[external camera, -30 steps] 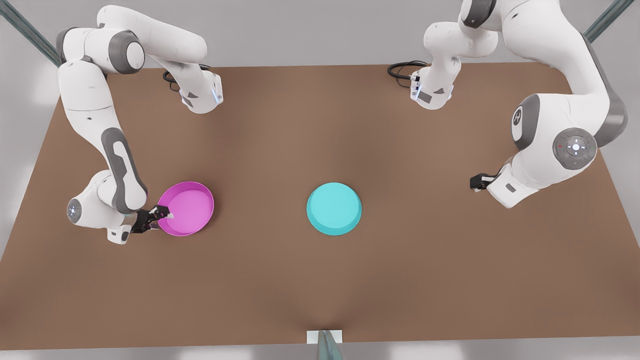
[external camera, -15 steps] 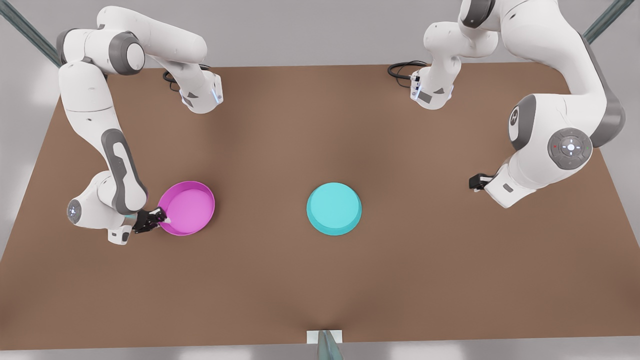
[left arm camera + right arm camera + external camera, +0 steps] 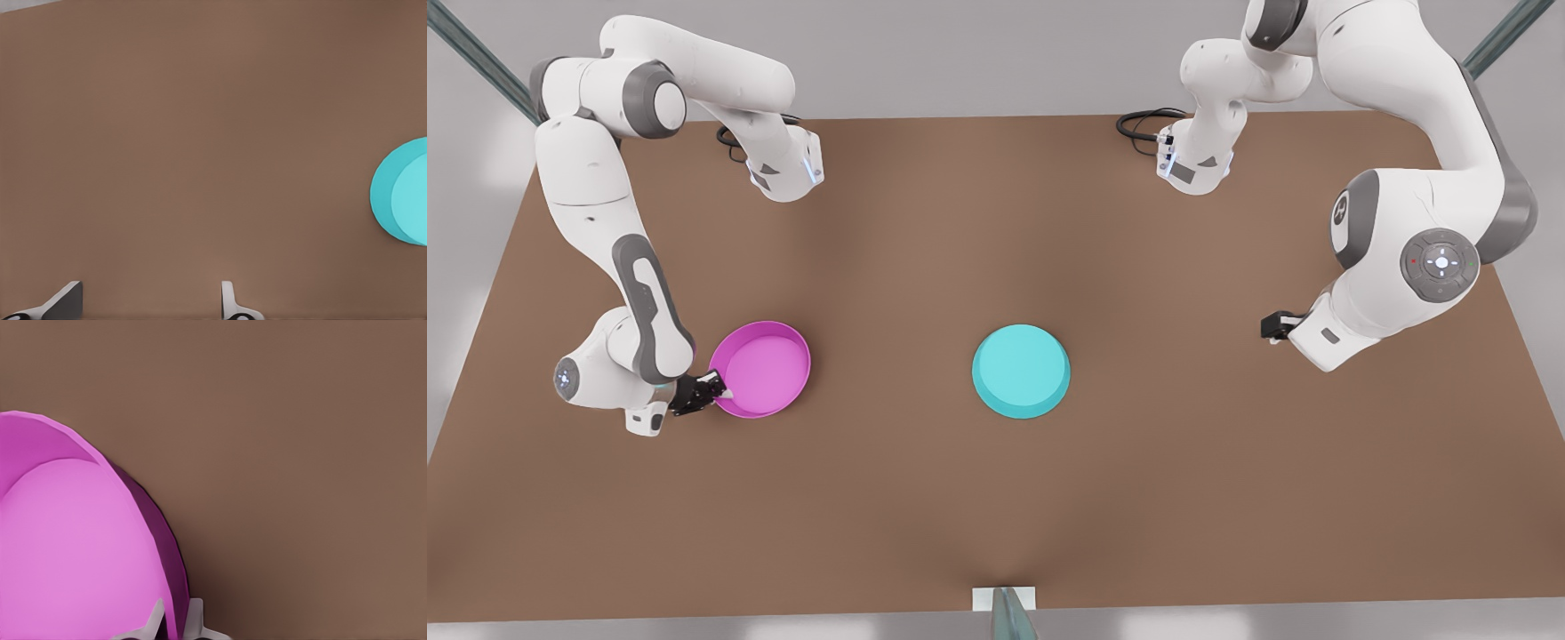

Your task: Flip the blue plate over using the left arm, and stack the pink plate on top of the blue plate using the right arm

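Near the table's [image 3: 996, 498] edge at the front view's left, we see the right gripper [image 3: 713, 388] with its fingers [image 3: 195, 617] pinched on the rim of the pink plate [image 3: 760, 370], open side up. At mid-table the blue plate [image 3: 1020, 370] lies rim down. Toward the opposite edge the left gripper [image 3: 1272, 325] waits, fingers [image 3: 229, 300] spread wide, holding nothing.

The right gripper [image 3: 713, 388] is clamped, pointing toward 3 o'clock; the left gripper [image 3: 1272, 326] waits spread wide.
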You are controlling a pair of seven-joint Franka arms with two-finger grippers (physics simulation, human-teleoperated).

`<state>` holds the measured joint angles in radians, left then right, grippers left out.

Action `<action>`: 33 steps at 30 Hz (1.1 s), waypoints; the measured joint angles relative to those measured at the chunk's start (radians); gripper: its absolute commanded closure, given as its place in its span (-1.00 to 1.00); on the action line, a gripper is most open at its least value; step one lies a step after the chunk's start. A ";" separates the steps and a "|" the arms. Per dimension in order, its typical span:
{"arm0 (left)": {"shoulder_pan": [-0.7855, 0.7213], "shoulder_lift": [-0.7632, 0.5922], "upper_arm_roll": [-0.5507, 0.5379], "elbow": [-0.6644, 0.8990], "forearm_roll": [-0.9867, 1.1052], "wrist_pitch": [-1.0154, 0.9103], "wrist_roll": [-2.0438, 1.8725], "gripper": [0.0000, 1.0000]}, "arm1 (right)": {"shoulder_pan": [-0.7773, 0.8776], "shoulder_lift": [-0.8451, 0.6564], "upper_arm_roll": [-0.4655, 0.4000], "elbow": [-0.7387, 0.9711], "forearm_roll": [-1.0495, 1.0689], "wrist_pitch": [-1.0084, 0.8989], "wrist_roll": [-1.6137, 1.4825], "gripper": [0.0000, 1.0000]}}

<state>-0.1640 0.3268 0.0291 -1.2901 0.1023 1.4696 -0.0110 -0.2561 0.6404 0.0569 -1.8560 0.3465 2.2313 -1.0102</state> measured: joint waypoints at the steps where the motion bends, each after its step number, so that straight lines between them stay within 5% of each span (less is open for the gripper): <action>1: 0.000 0.000 0.000 0.000 0.000 0.000 0.000 -1.00 | 0.000 0.001 0.000 0.003 0.002 -0.001 -0.001 0.51; 22: 0.000 -0.006 0.001 0.002 0.000 -0.003 0.000 -1.00 | 0.014 -0.068 0.056 -0.002 0.094 -0.129 0.107 0.57; 33: 0.003 -0.005 0.012 0.002 0.003 0.003 0.000 -1.00 | 0.412 -0.182 0.068 -0.060 0.237 0.027 0.570 0.57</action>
<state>-0.1612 0.3222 0.0413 -1.2886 0.1056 1.4726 -0.0107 0.1564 0.4585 0.1246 -1.9159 0.5838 2.2585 -0.4401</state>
